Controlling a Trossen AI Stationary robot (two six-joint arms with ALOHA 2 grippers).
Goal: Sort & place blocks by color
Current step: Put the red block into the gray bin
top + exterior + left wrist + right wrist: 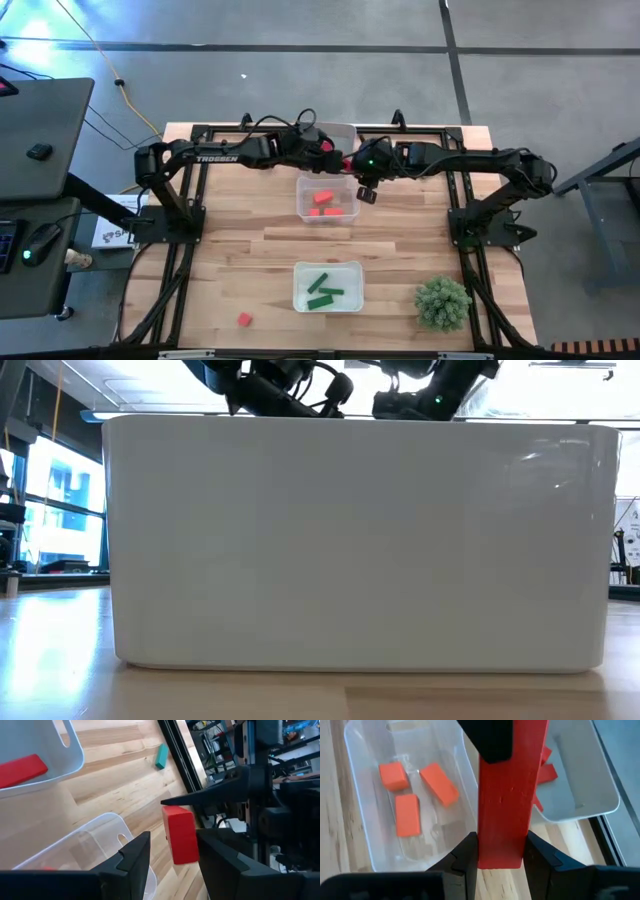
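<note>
Overhead, right gripper [500, 852] fingers clamp a red block [506, 805]; left gripper [172, 855] fingers stand apart, with the block between them.

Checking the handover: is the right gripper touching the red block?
Touching: the right wrist view shows the right gripper with both fingers pressed against the red block.

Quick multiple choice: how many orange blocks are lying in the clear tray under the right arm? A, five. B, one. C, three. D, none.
C: the right wrist view shows three orange blocks in the clear tray, beside the red block held in the right gripper jaws.
</note>
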